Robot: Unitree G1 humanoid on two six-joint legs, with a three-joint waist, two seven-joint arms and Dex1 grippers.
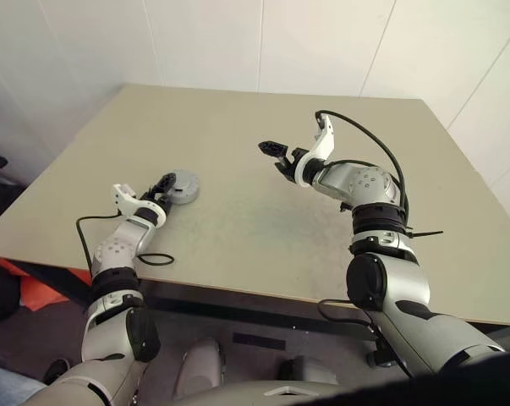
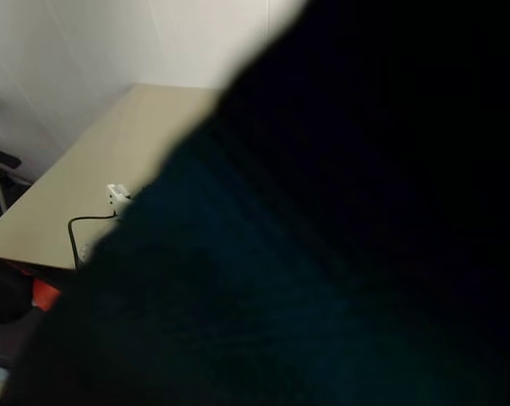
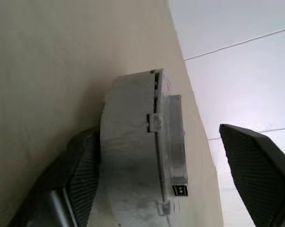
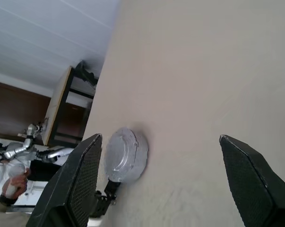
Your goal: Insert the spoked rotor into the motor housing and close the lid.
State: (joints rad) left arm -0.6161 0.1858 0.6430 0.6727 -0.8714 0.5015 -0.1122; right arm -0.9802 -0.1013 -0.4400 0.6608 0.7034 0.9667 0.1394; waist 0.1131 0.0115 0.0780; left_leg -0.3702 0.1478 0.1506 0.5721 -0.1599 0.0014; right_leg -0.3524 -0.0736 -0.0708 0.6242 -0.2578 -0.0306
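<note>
tabletop: beige, plain, set in a corner | walls: white panels with thin seams behind and to both sides | floor: orange object under the tabletop's left edge | right wrist view: dark shelf unit beyond the tabletop's edge

Left eye view: high above the table, facing forward and down over its whole top towards the corner of the white walls. Right eye view: same direction, mostly blocked by a dark shape close to the lens — one strip of table edge remains. Left wrist view: very near the motor housing, level with the tabletop. Right wrist view: farther off, facing the same housing (shared with both others).
</note>
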